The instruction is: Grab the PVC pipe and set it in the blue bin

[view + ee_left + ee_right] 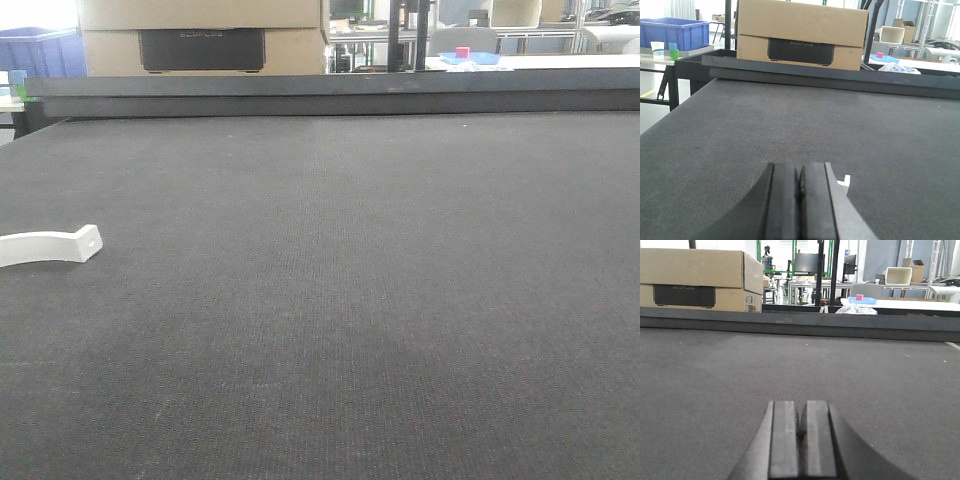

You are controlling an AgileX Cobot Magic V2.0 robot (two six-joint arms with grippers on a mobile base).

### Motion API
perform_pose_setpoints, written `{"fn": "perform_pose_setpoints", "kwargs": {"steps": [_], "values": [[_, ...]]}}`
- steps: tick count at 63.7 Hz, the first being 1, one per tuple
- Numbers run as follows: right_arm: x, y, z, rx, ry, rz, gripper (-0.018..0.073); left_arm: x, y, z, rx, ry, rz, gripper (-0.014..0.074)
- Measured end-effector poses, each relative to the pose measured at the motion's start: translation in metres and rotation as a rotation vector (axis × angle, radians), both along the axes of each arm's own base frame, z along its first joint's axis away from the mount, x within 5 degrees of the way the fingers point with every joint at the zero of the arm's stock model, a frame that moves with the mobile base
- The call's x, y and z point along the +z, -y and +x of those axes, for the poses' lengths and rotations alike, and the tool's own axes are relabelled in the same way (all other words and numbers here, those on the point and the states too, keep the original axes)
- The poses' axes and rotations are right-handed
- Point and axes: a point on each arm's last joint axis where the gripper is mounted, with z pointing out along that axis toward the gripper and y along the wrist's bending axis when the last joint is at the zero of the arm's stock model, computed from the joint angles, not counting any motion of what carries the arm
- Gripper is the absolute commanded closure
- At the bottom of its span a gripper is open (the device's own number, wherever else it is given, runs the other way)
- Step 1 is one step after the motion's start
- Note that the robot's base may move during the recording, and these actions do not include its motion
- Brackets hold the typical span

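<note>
On the dark grey woven tabletop (350, 300), far left in the front view, the short white curved PVC pipe (50, 245) lay flat, squared end pointing right. Both the left gripper (800, 172) and the right gripper (801, 412) had fingers pressed together, holding nothing. The blue plastic bin (675, 32) stood beyond the far-left corner.

Workshop — cardboard box (800, 30), workbenches (900, 304) behind.
</note>
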Motion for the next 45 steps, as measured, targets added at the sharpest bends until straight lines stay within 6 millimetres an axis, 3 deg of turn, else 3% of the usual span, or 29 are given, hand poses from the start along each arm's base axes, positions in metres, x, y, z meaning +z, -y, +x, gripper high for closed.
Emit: {"fn": "perform_pose_setpoints", "kwargs": {"steps": [45], "values": [[0.0,0.0,0.0,0.0,0.0,0.0,0.0727,0.0004,-0.0001,0.0,0.001,0.005,0.016,0.0708]]}}
